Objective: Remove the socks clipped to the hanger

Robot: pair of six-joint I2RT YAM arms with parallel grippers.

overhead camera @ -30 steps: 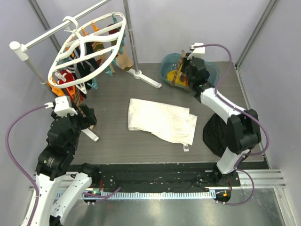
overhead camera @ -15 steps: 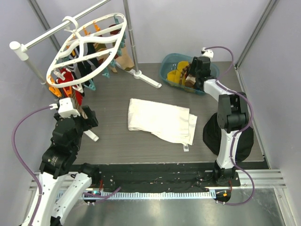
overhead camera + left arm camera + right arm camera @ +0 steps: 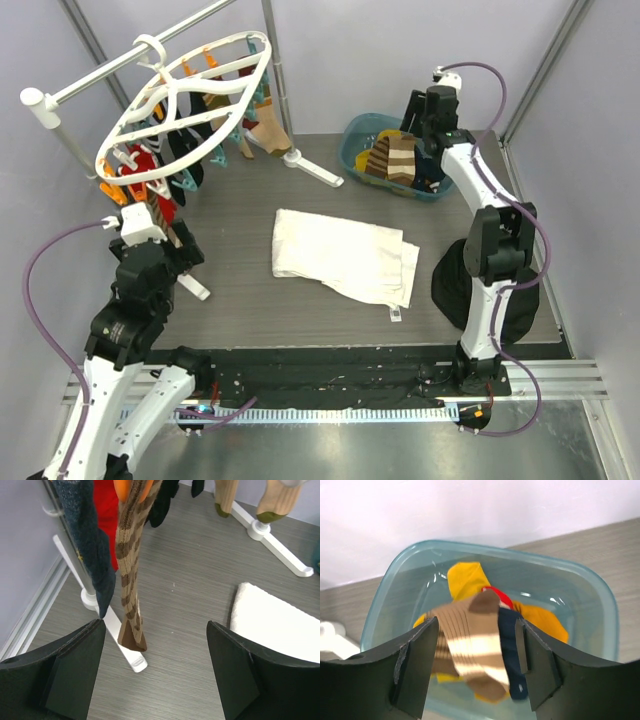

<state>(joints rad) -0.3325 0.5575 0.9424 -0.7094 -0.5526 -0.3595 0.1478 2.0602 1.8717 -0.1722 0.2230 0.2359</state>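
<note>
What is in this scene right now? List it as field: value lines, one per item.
hanger: white oval frame on the pole, socks clipped below
left gripper: jaws open, facing a hanging brown patterned sock
right gripper: jaws open, empty, over the basin
basin: teal, holds a striped sock among yellow and navy ones
white cloth: flat, mid-table
</note>
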